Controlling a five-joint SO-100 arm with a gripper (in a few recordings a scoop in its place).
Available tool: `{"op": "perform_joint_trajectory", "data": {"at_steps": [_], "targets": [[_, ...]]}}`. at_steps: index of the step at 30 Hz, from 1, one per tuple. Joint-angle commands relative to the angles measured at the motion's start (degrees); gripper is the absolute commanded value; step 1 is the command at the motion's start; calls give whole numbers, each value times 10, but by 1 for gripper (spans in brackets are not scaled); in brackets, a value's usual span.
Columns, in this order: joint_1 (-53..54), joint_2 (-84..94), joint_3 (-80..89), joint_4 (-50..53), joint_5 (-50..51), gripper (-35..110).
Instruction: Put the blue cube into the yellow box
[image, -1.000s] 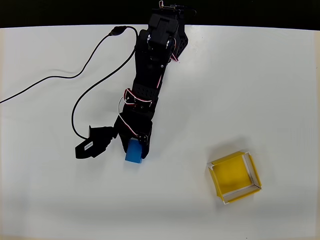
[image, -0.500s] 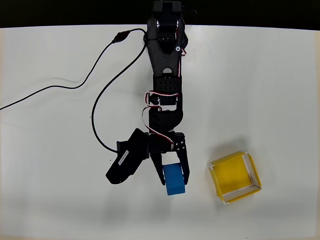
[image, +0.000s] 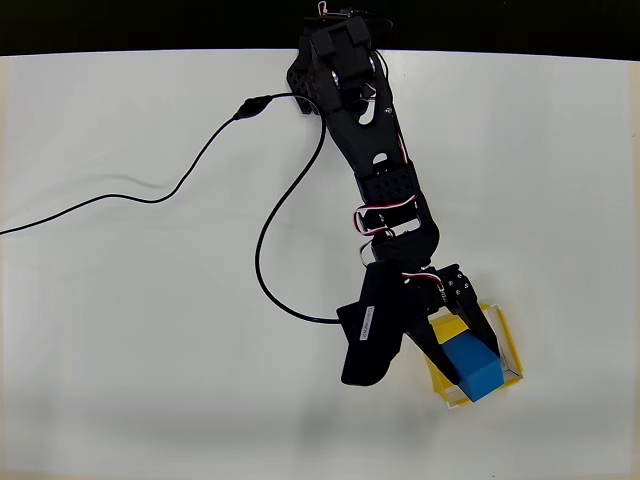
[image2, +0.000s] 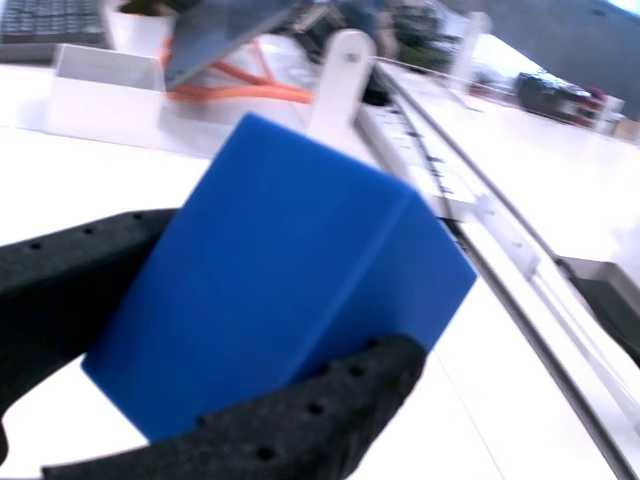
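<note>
My gripper (image: 468, 358) pinches the blue cube (image: 473, 366) over the yellow box (image: 512, 345), at the worktop's (image: 120, 350) near right.

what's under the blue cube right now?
Overhead, the blue cube, clamped between the gripper fingers, overlaps the yellow box. Box floor beneath it is covered. It's held above, not touching.

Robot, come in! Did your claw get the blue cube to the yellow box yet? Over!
Claw shut on the blue cube. Cube held over the yellow box, not let go yet. Nothing in the way. Over.
</note>
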Motion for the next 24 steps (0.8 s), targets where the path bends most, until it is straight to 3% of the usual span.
{"op": "perform_joint_trajectory", "data": {"at_steps": [1,11,24], "targets": [[-11,-9,-122,-3,13,16],[-16,-82,-176,144,67,15],[-23,-151,-192,246,103,15]]}}
